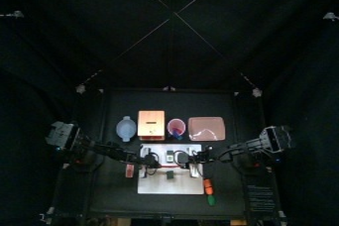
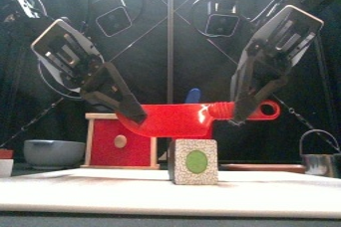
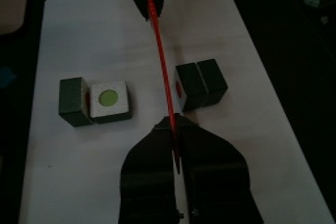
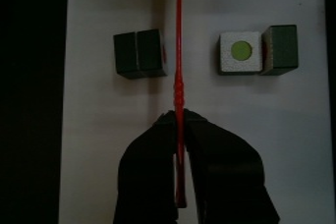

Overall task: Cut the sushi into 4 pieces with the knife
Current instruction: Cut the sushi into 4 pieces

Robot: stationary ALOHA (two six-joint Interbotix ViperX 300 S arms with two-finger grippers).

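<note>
Sushi roll [image 3: 96, 100] in three squarish chunks, flat white board [image 3: 269, 81]; left gripper [image 3: 175, 122], right gripper [image 4: 180, 118] clamp thin red knife [image 3: 160, 51].

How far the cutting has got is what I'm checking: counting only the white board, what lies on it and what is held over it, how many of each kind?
Sushi chunks: 3
Red knife: 1
White cutting board: 1
Total: 5

Dim black booth, strong brightness only on the white cutting board [image 4: 262, 130]
</note>
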